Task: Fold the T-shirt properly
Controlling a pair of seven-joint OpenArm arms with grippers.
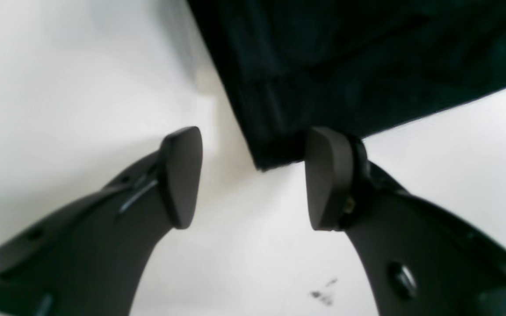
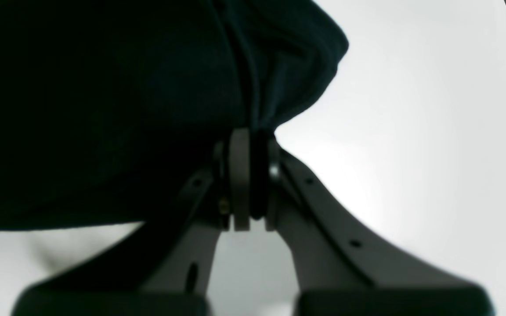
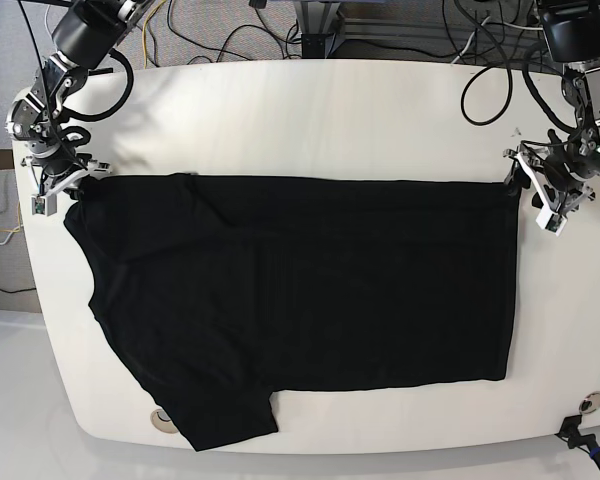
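— White table (image 3: 310, 110) first, operator: what does your base view give you?

— You have the T-shirt (image 3: 310, 290) spread black across most of it, folded edge running straight along the far side, one sleeve hanging toward the near-left rim. Cables (image 3: 230, 30) trail behind the far edge.

— And the left gripper?

— Your left gripper (image 1: 253, 175) stands parted, both pads showing with bare table between them. A hemmed corner of the T-shirt (image 1: 345, 66) lies just ahead of the gap — one pad (image 1: 325, 175) sits right at the cloth's edge, but nothing is clamped. In the base view it is the one (image 3: 540, 190) at the shirt's far corner on that view's right.

— The right gripper?

— Look at your right wrist view: the right gripper (image 2: 249, 180) is pinched tight, a bunched fold of the T-shirt (image 2: 103, 109) caught between the pads and fanning out above them. In the base view it (image 3: 65, 180) sits at the far corner on that view's left — cloth drawn up to it.
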